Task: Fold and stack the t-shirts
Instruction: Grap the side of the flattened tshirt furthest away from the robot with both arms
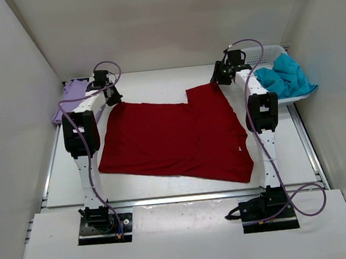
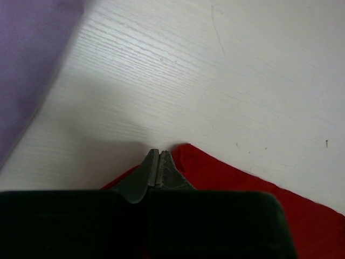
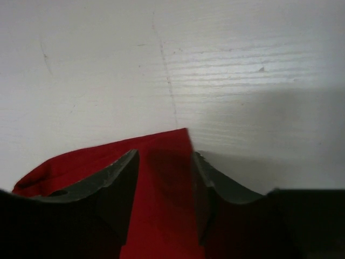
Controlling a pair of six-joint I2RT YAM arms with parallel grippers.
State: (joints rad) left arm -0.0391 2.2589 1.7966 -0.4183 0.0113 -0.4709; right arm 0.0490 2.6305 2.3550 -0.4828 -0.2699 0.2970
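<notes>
The soft red shirt [image 1: 174, 138] lies flat on the smooth white table [image 1: 157, 82]. The left gripper [image 2: 158, 155] pinches one pointy corner tight — the right gripper [image 3: 165, 156] stands apart around another.

Deep red t-shirt [image 1: 174, 141]: spread flat across the middle of the tabletop [image 1: 157, 82], its right part reaching farther back than its left, with a few low wrinkles.

Lavender t-shirt [image 1: 67, 99]: compact pile at the far left corner, apart from the red one.

Teal t-shirt [image 1: 286, 77]: crumpled heap spilling over the white lattice basket [image 1: 263, 53], far right.
</notes>
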